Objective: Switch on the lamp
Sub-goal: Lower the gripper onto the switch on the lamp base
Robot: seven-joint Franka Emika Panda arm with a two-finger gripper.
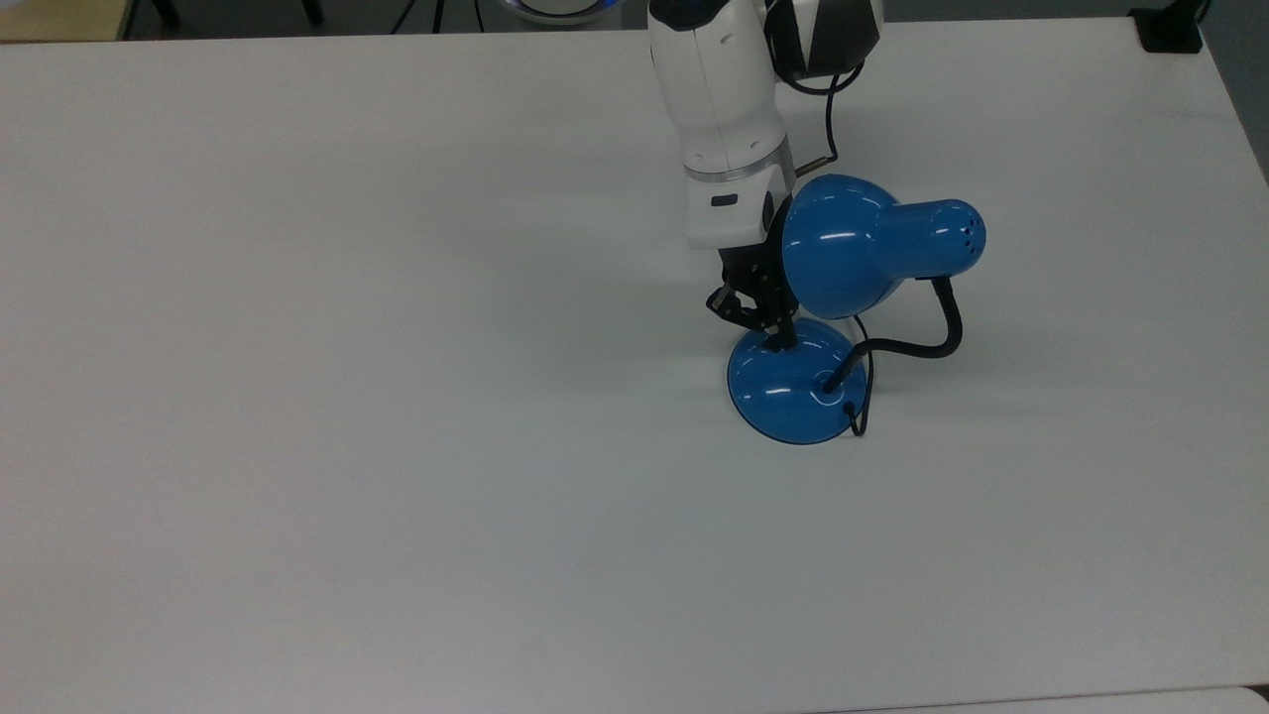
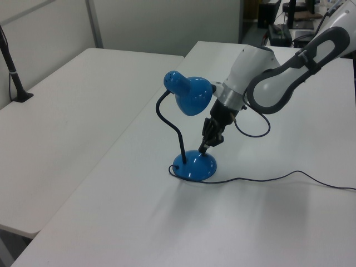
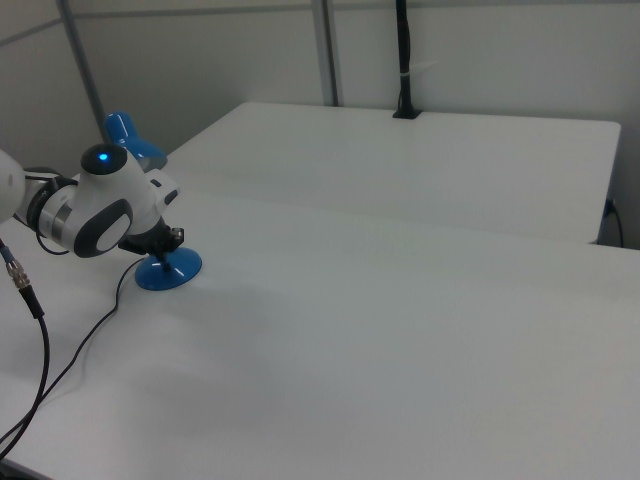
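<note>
The lamp stands on the white table with its blue bell shade (image 1: 853,243) tilted over a round blue base (image 1: 793,392), the two joined by a black gooseneck (image 1: 937,342). My gripper (image 1: 783,339) is shut, and its tips press down on the top of the base near the edge that faces the arm. The small black switch is hidden under the tips. In the left view the gripper (image 2: 201,149) meets the base (image 2: 194,166) just below the shade (image 2: 192,95). In the right view the arm covers much of the lamp, and the base (image 3: 168,270) shows beneath it.
The lamp's black cord (image 2: 267,179) trails over the table toward the left view's right. A black clamp (image 1: 1170,30) sits at the table's far right corner. A second white table (image 2: 67,111) stands alongside at the left view's left.
</note>
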